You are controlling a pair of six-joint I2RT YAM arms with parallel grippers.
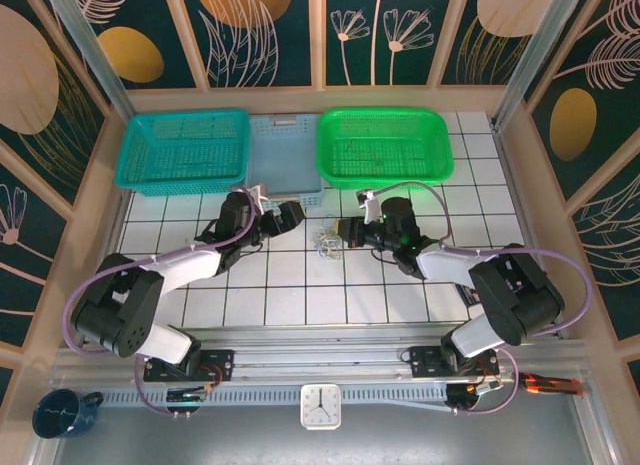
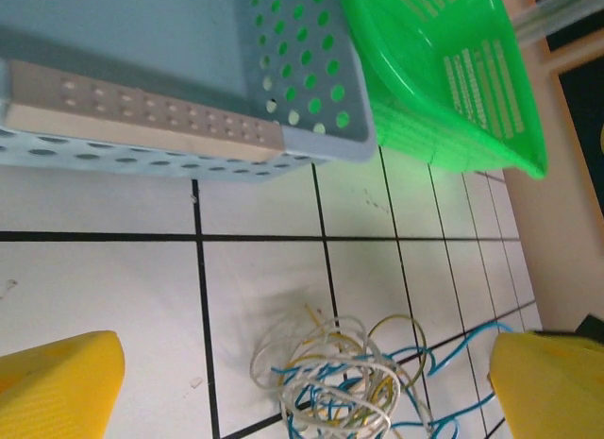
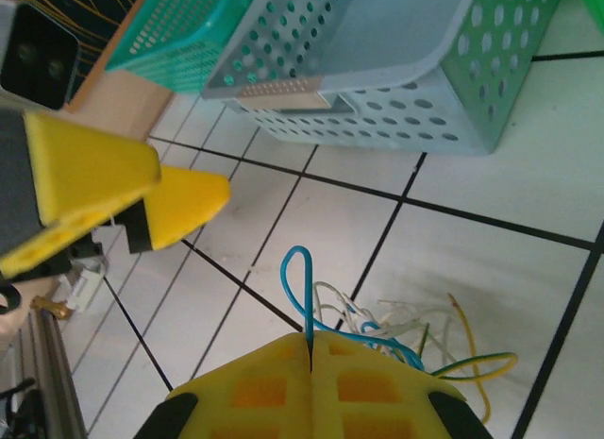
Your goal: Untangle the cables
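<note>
Yellow fingers of the right gripper (image 3: 310, 349) are pressed flat together, pinching a blue strand (image 3: 300, 269) between their tips. The left gripper (image 2: 302, 382) stands at full spread and holds nothing.

Location: the cables (image 2: 335, 382) lie on the tiled table (image 1: 300, 285), ahead of the left fingers (image 2: 57, 382) and off to their right. They sit just ahead of the right fingertips and slightly to one side. A blue-grey basket (image 2: 189, 127) stands beyond the heap, well apart from it.

Orientation: the pinched blue strand leaves the closed tips as a narrow hairpin. Its long axis runs straight ahead of the right fingers, towards the blue-grey basket. Its tail bends back into the heap. The heap itself is a roughly round coil with no clear long axis. One yellowish-green strand (image 3: 477, 368) trails out sideways.

Assessment: the step in hand appears to be drawing the blue strand free.

- Lower the left fingers onto the whitish loops (image 2: 283, 363) and close on them, to anchor the heap.
- Draw the blue strand away slowly, low over the table and along its own run.
- If the whole coil drags along, the strand is likely snagged, and the pull should stop.
</note>
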